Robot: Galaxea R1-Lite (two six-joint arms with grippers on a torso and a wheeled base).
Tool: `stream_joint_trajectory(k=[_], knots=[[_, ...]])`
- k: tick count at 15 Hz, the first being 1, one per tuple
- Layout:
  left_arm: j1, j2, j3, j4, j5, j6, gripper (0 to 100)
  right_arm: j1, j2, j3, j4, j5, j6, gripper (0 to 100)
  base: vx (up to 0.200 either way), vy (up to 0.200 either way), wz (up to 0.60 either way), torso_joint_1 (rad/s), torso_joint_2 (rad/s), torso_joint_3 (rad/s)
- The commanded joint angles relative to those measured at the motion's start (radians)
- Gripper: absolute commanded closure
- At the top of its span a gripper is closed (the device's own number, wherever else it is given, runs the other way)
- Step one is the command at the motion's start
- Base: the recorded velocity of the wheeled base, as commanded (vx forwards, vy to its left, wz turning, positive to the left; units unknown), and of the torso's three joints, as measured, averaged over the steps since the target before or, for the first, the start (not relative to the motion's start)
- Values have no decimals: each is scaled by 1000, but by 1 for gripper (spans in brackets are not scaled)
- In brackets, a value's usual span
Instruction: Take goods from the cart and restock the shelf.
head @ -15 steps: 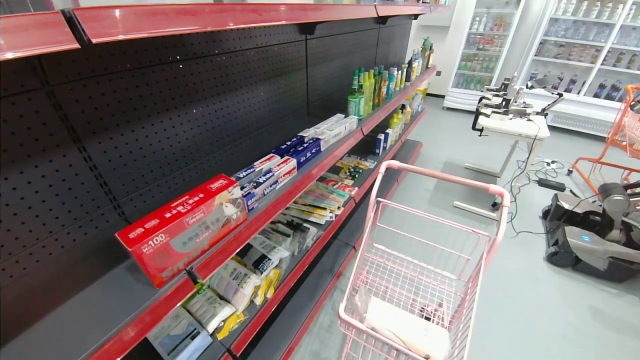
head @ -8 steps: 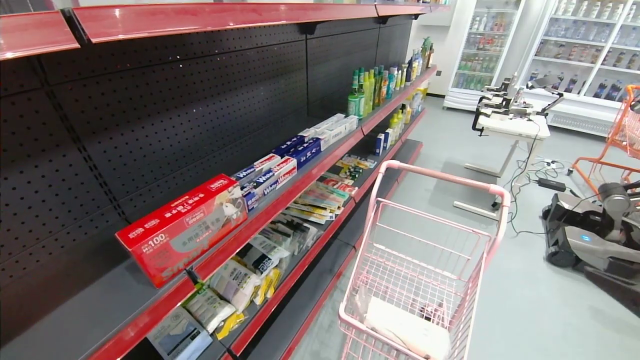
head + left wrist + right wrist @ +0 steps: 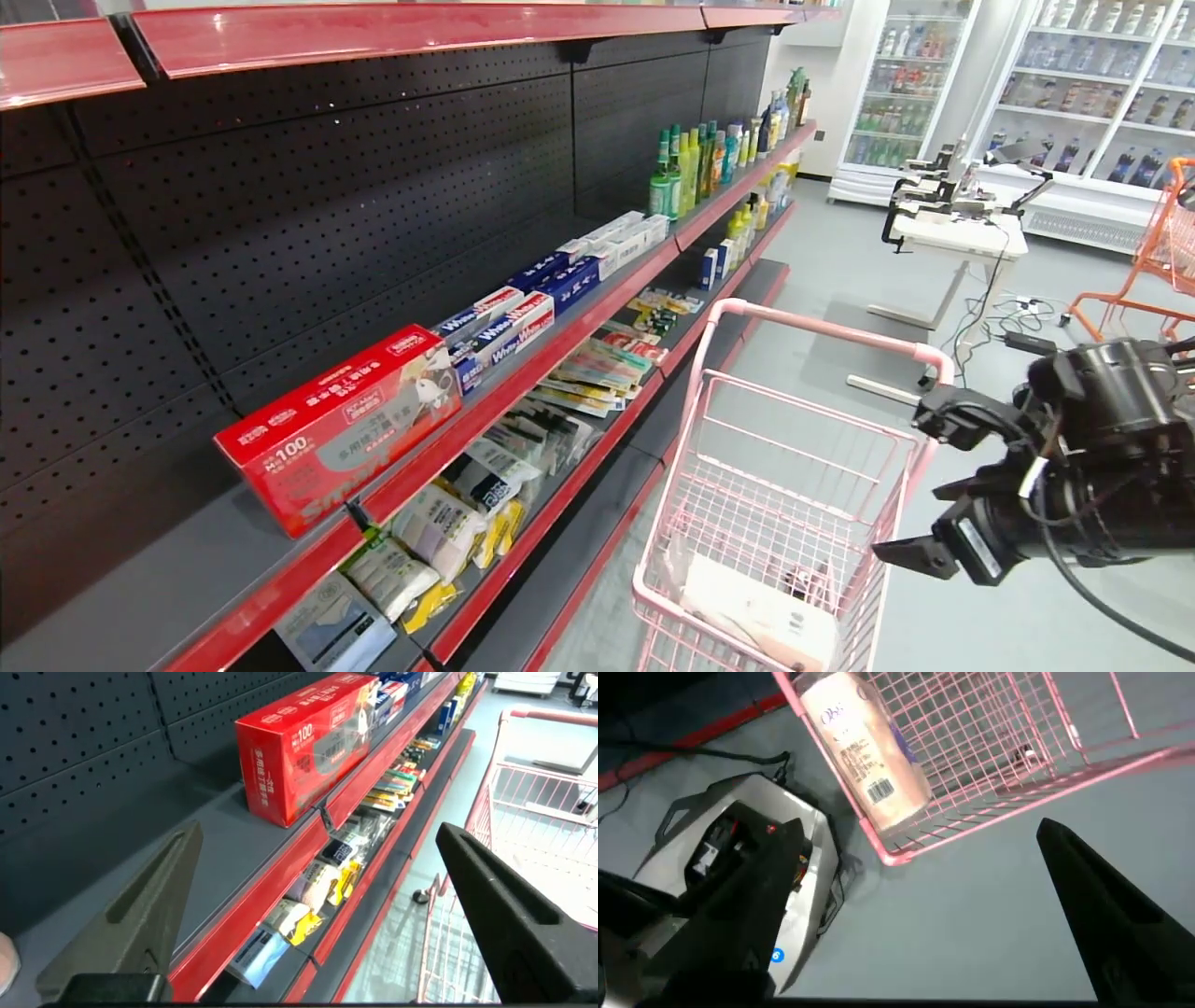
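Note:
A pink wire cart (image 3: 920, 356) stands in the aisle beside the red-edged shelf (image 3: 523, 373). A white wrapped pack (image 3: 761, 621) lies in the cart's basket, and the right wrist view looks down on the pack (image 3: 864, 751) and the cart (image 3: 1018, 812). My right gripper (image 3: 904, 483) hangs open and empty just off the cart's right rim, above the grey floor (image 3: 920, 838). A red box (image 3: 341, 425) stands on the middle shelf. My left gripper (image 3: 320, 835) is open and empty in front of the shelf, a little short of the red box (image 3: 299, 742).
Toothpaste boxes (image 3: 504, 322) and green bottles (image 3: 686, 168) line the middle shelf farther along. Bagged goods (image 3: 439, 532) fill the shelf below. A white table (image 3: 952, 238), cables on the floor, an orange cart (image 3: 1158, 271) and glass-door fridges (image 3: 1083, 84) stand at the far right.
My right arm has swung into the head view from the right and now hangs beside the cart's right rim, covering the machine on the floor behind it. The goods have not moved.

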Motion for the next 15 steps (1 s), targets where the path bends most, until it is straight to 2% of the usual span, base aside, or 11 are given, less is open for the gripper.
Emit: stream_joint_trajectory(k=[1, 3, 5, 10, 15], knots=[[0, 1, 0, -1, 0, 0, 0, 77, 210, -85, -23, 8, -11, 0, 0, 0, -600, -7, 7, -2], [0, 1, 0, -1, -1, 0, 0, 111, 287, -94, -74, 9, -11, 0, 0, 0, -600, -5, 5, 2], [-1, 1, 0, -1, -1, 0, 0, 154, 353, -96, -147, 17, -11, 0, 0, 0, 0, 0, 0, 0], [0, 1, 0, -1, 0, 0, 0, 247, 465, -185, -152, 44, -7, 0, 0, 0, 0, 0, 0, 0], [0, 1, 0, -1, 0, 0, 0, 303, 561, -209, -178, 44, -11, 0, 0, 0, 0, -39, 92, 47]])
